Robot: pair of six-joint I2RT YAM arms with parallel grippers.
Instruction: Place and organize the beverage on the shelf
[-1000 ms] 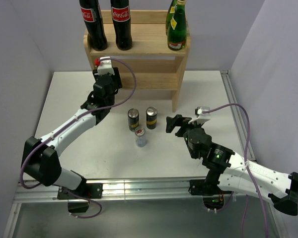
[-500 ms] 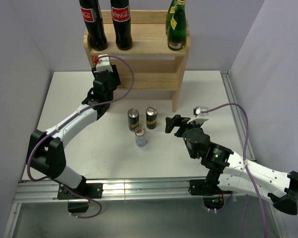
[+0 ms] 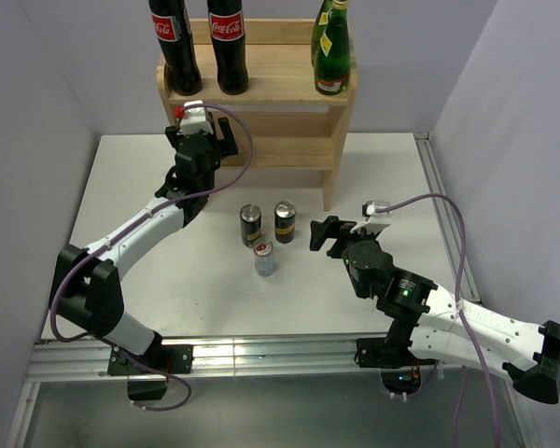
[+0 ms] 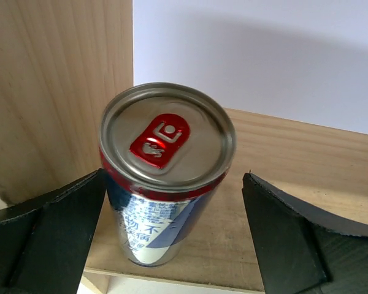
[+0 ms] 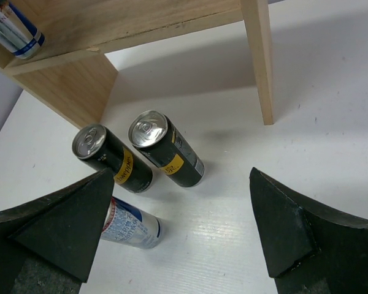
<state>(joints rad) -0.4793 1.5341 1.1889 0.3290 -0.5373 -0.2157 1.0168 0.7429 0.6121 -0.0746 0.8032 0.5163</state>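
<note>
Your left gripper (image 3: 202, 138) is at the left end of the shelf (image 3: 289, 89), level with the middle tier. Its fingers stand apart, one on each side of a silver-and-blue can (image 4: 167, 153) and clear of it on both. That can stands upright on the tier board, close to its near edge and just beside the left side panel; I cannot tell whether it touches the panel. From here I judge this can as placed, so the left claw needs a straight pull toward the near side. There is little room on the panel side, and any sideways drift could tip the can.

Three cans wait on the table (image 3: 392, 177), all upright with their long axes vertical: two black cans (image 3: 250, 224) (image 3: 285, 221) side by side and a second silver-and-blue can (image 3: 263, 259) just nearer. Your right gripper (image 3: 319, 233) has its fingers wide apart, holds nothing, and sits just right of them, so it is the nearer arm. The right-hand black can comes first. The tier is open to the right of the placed can.
</note>
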